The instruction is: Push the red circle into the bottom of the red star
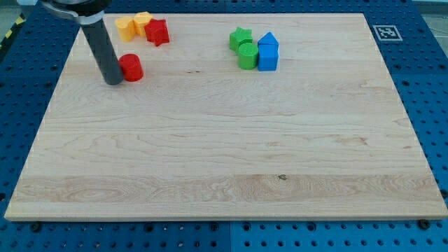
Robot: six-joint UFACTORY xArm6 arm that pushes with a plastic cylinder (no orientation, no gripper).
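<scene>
The red circle (131,67) lies on the wooden board near the view's upper left. The red star (157,32) sits above and to the right of it, close to the board's top edge. My tip (113,80) rests on the board right against the red circle's left side, slightly below its middle. The dark rod rises from there toward the view's top left. A gap of bare board separates the circle from the star.
Two yellow blocks (134,26) touch the red star's left side. A green star (240,38), a green cylinder (247,56) and two blue blocks (268,53) cluster at the top centre. A fiducial tag (383,32) marks the board's top right corner.
</scene>
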